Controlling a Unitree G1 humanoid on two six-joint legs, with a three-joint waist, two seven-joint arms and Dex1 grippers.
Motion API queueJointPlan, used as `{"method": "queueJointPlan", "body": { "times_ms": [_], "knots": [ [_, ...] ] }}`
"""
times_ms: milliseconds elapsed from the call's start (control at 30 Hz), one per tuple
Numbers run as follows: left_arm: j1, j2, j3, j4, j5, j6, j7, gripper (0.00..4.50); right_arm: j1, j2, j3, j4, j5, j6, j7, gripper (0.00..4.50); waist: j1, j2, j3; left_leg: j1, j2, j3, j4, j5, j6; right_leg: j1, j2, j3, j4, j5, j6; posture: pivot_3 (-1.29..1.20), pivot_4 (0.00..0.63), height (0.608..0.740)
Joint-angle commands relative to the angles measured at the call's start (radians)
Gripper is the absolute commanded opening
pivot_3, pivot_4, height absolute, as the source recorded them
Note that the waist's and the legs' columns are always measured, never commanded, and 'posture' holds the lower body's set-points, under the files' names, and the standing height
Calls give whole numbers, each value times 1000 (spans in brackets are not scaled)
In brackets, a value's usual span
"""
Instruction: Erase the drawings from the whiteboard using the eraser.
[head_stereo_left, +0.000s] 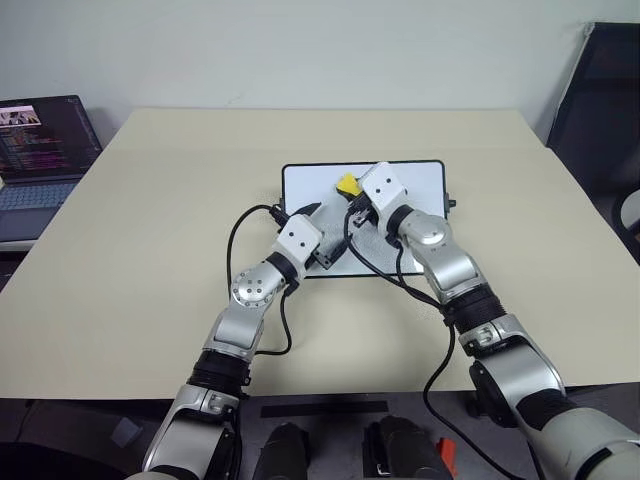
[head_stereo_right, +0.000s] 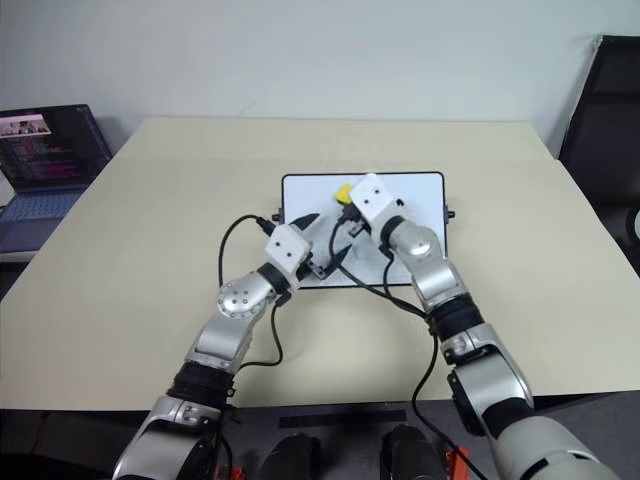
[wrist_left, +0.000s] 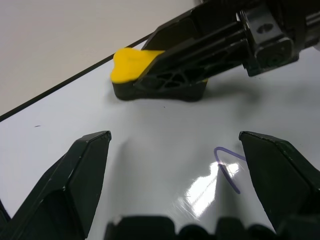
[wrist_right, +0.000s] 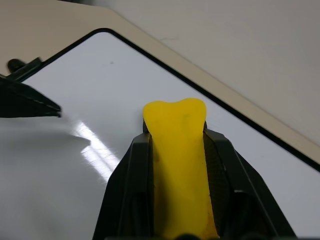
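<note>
the right hand (wrist_right: 175, 165) is pinching the eraser (wrist_right: 176, 150) tightly between its two black fingers, with the yellow block sticking out past the fingertips and resting low over the whiteboard (head_stereo_left: 420, 180). the left hand (wrist_left: 175, 175) is hovering just above the same board with its fingers spread wide and gripping nothing. seen from the head, both hands are sitting over the left half of the board, the right one a little farther out, the left one nearer the board's near edge.

one thin purple stroke of the drawings (wrist_left: 227, 167) is showing between the left hand's spread fingers, beside a bright glare patch. the eraser is lying beyond that stroke, near but apart from it, so this mark is not yet wiped; other marks cannot be made out.

the likely trouble: a sweep toward that stroke is bringing the eraser straight at the left hand, and the two could be colliding. the board is lying loose on the desk (head_stereo_left: 150, 230), so a hard push could be sliding it unless the left hand is pressing it down. too light a pass could be leaving the stroke smeared.
</note>
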Motion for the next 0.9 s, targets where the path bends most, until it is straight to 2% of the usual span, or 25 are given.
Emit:
{"method": "queueJointPlan", "body": {
  "times_ms": [33,200,467,600,900],
  "knots": [
    [-7,1,9,-33,-6,-14,5,4500,-8,-16,-32,21,-7,5,-13,1030,1,0,0,0,0,0,0,0,0,0,0,0,0,0,0,0,150,740],
    [-5,1,10,-38,-5,-10,8,4500,4,-28,-32,21,-10,5,-6,1030,1,0,0,0,0,0,0,0,0,0,0,0,0,0,0,0,150,740],
    [15,5,16,-60,-4,-3,15,4500,178,-75,-11,-123,-17,49,41,1030,10,0,0,1,-1,-1,0,0,0,2,-1,0,-1,0,0,0,150,740],
    [22,3,20,-70,-2,2,23,4500,238,-92,-21,-176,-20,81,34,1030,9,0,0,6,0,0,0,0,0,6,-1,0,-1,0,0,0,150,740],
    [15,6,17,-57,-5,-2,17,4500,189,-96,-38,-161,-15,85,24,1030,10,0,0,7,-1,0,0,1,1,7,-1,0,0,0,0,0,150,740]
  ]
}}
